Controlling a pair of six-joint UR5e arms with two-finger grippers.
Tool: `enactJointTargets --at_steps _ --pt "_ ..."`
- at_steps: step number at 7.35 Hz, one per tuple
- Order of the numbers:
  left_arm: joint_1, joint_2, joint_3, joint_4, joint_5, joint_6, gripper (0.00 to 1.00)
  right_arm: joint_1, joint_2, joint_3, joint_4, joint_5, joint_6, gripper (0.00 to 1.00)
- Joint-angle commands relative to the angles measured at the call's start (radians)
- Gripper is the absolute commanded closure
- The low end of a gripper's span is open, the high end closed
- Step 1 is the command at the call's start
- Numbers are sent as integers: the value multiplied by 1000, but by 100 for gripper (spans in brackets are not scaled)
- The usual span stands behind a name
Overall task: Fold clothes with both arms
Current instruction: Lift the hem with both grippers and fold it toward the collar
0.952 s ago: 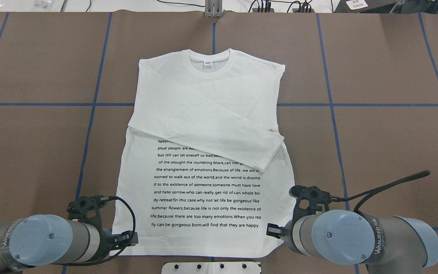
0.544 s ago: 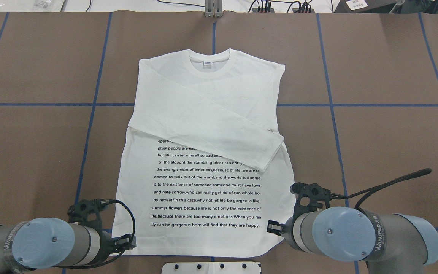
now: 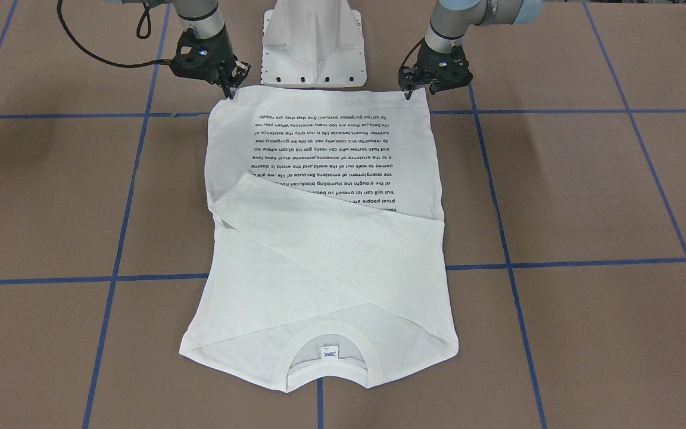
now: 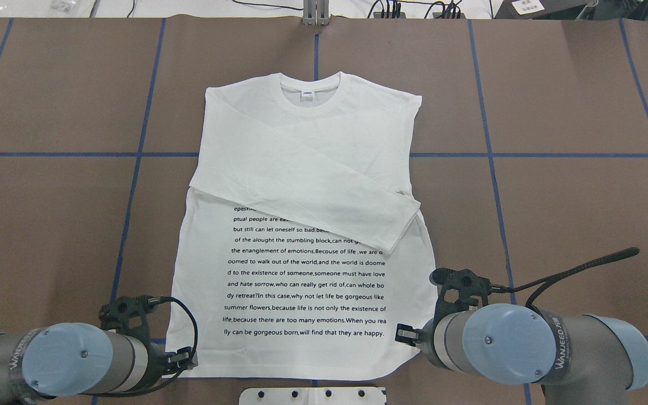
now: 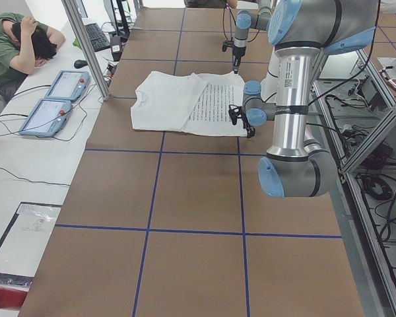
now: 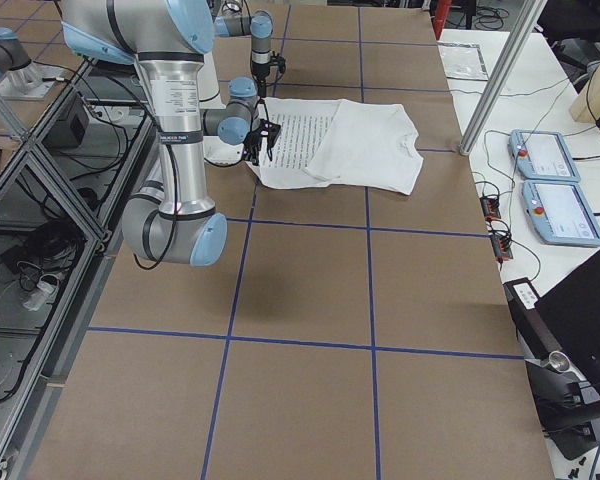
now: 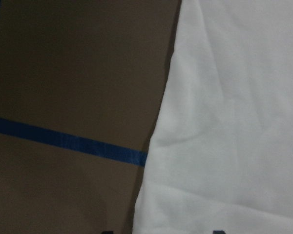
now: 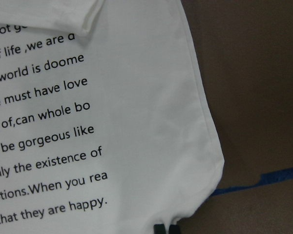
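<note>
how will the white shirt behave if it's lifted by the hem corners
Probably floppy: the T-shirt lies flat with soft creases, so the middle would likely sag between the corners. It looks thin and light. The folded sleeve may slide off.

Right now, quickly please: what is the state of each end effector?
Left end effector: open at the T-shirt hem corner, holding nothing.
Right end effector: closed, apparently pinching the T-shirt's other hem corner.

A white T-shirt (image 5: 171,105) lies flat on the brown tabletop (image 5: 198,198), its printed lines toward the robot. The left gripper (image 5: 248,131), on the near arm, sits at one hem corner — the right gripper (image 5: 235,65), farther off, at the other. A person (image 5: 16,46) leans over a side desk (image 5: 33,158).
</note>
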Motion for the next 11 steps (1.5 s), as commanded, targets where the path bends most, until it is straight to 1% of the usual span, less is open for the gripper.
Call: enactJointTargets --at_steps 1,5,6,7,8,9,10,11 --pt "1 -6 3 0 0 -3 45 5 0 0 -1 1 -1 100" --pt "-1 -6 -3 1 0 -3 63 19 -3 1 -1 7 -1 100" --pt "-1 -4 -6 1 0 -3 75 19 -3 1 -1 8 -1 100" --pt "-1 2 -9 0 1 -2 94 18 -3 1 -1 8 -1 100" --pt "-2 1 -15 1 1 0 100 19 0 1 -1 8 -1 100" --pt "-8 2 -36 4 -3 0 100 25 0 3 2 10 -2 100" --pt "-14 5 -87 36 -11 0 100 33 0 23 3 17 -8 100" --pt "-14 5 -139 85 -31 4 100 63 -5 49 6 55 -17 100"
